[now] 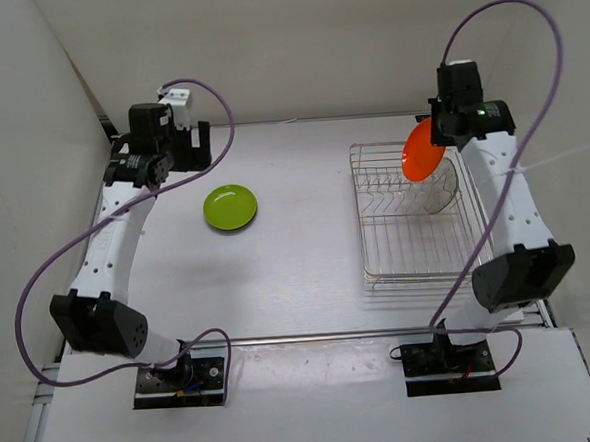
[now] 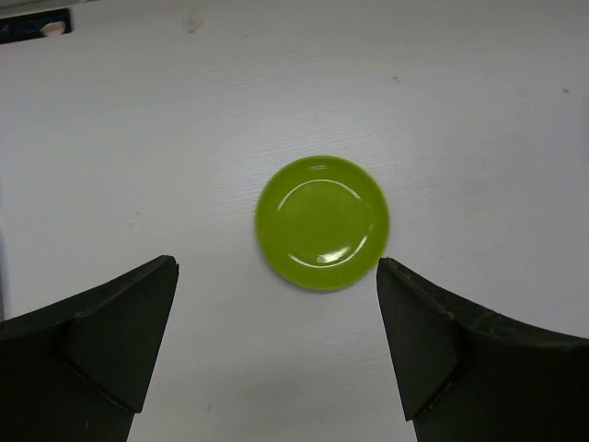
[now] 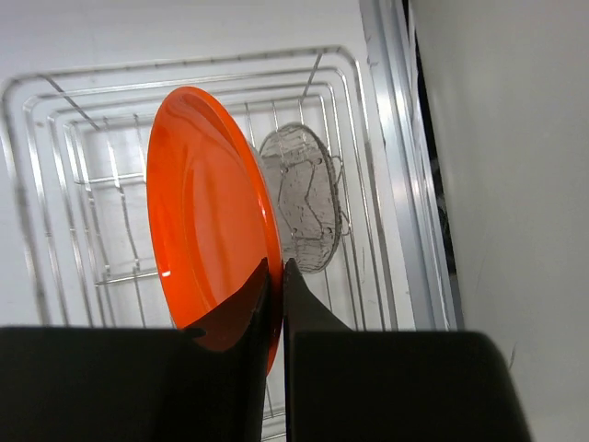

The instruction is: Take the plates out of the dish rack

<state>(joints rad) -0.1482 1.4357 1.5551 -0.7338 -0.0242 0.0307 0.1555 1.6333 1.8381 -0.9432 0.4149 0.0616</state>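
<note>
My right gripper (image 3: pixel 277 264) is shut on the rim of the orange plate (image 3: pixel 207 212), which hangs on edge above the dish rack (image 3: pixel 55 97). From above, the orange plate (image 1: pixel 420 150) sits over the far end of the silver wire dish rack (image 1: pixel 378 266). A clear glassy plate (image 3: pixel 304 198) stands upright in the rack behind it, also visible as the clear plate (image 1: pixel 442 194). The lime green plate (image 1: pixel 230 207) lies flat on the table left of the rack. My left gripper (image 2: pixel 276 276) hovers open high above the green plate (image 2: pixel 322 221), holding nothing.
White walls close in the table at the back and both sides. A metal rail (image 3: pixel 396 138) runs along the rack's right side. Purple cables (image 1: pixel 218 115) loop from both wrists.
</note>
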